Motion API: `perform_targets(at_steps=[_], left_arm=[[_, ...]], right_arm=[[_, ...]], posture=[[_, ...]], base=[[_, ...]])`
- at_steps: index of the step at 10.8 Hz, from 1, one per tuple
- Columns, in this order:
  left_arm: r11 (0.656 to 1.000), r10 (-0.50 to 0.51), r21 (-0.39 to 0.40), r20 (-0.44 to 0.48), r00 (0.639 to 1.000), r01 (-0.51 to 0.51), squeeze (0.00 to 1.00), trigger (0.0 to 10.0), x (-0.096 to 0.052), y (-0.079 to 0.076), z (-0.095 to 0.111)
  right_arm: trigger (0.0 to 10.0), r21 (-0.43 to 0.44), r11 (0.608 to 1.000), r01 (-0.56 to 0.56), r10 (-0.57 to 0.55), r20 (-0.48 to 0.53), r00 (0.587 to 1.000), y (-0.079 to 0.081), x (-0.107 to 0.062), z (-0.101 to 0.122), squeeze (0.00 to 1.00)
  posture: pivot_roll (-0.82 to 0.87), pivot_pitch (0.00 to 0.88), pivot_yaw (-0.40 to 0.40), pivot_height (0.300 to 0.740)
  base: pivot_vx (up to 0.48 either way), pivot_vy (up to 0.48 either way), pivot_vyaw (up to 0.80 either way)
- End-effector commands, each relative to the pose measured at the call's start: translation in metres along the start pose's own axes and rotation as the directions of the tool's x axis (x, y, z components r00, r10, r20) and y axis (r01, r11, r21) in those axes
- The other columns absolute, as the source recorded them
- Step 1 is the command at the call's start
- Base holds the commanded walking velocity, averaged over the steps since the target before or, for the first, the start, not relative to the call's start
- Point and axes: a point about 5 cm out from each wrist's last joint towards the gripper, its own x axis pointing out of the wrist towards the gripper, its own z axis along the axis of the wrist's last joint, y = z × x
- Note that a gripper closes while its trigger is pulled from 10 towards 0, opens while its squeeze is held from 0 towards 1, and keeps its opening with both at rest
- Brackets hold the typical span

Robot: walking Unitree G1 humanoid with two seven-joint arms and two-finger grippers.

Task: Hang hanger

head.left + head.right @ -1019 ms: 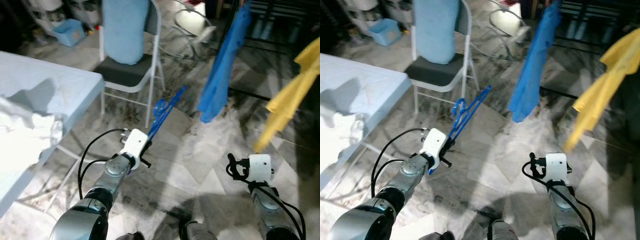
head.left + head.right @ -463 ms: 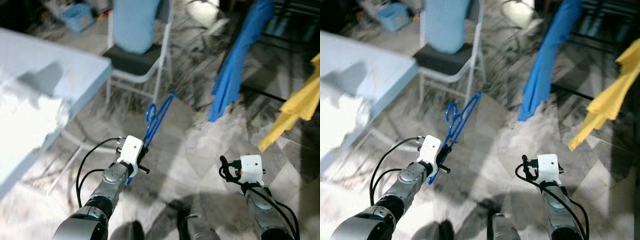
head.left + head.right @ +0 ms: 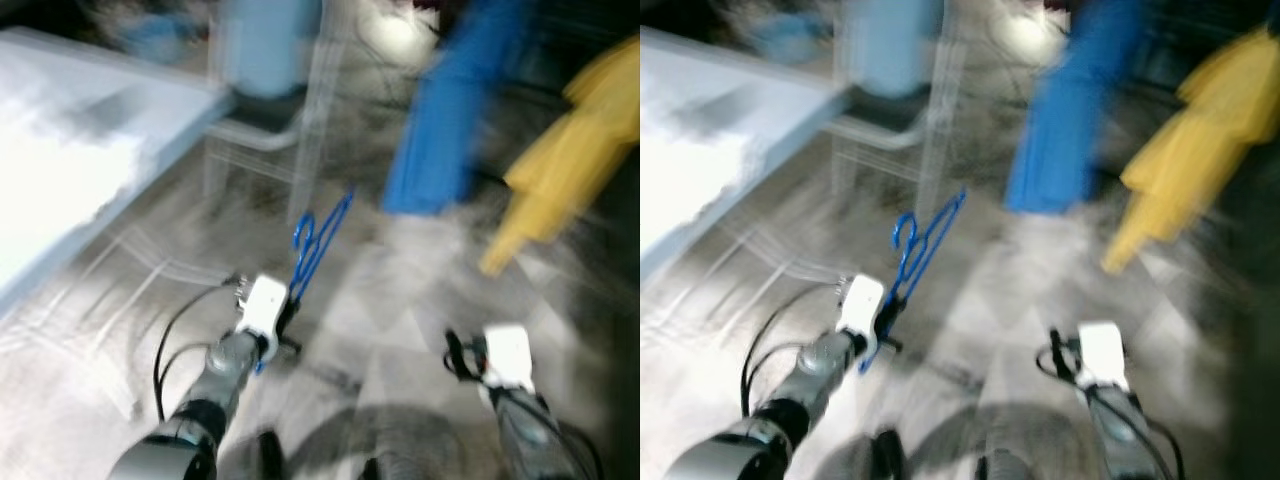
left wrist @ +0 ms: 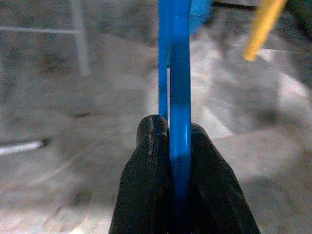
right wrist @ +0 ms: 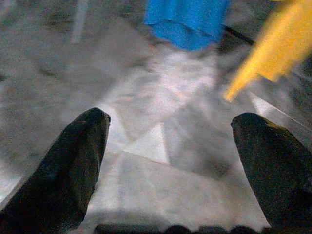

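Left wrist view: my left gripper (image 4: 178,139) is clamped on the blue hanger (image 4: 179,73), which runs straight out from between the black fingers (image 4: 148,146). Head views are blurred; I see the hanger (image 3: 318,243) raised above the marble floor (image 3: 420,300), pointing toward a blue garment (image 3: 440,120) and a yellow garment (image 3: 560,170). My right gripper (image 5: 170,141) is spread wide, holding nothing.

A home's utility or laundry area: marbled stone floor (image 3: 420,300), a folding chair (image 3: 265,110) beside a table (image 3: 80,150) draped in pale cloth, and blue (image 3: 435,120) and yellow (image 3: 565,160) garments hanging nearby. Blurred.
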Motion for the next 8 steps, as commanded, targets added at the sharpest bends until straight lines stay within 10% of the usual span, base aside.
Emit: perform_targets(at_steps=[1, 8], left_arm=[[1.000, -0.018, -0.014, -0.005, 1.000, 0.018, 0.00, 10.0, -0.002, 0.000, -0.003], [0.996, 0.020, -0.082, 0.043, 0.999, -0.017, 0.00, 10.0, -0.008, 0.005, -0.006]], right_arm=[[10.0, 0.008, 1.000, 0.002, -0.002, -0.019, 1.000, -0.002, -0.006, -0.008, 0.00], [10.0, 0.012, 1.000, -0.015, 0.015, -0.016, 1.000, 0.006, -0.007, -0.007, 0.00]], posture=[[-0.20, 0.169, 0.049, 0.740], [-0.19, 0.173, 0.054, 0.740]], base=[[0.000, 0.000, 0.00], [0.000, 0.000, -0.34]])
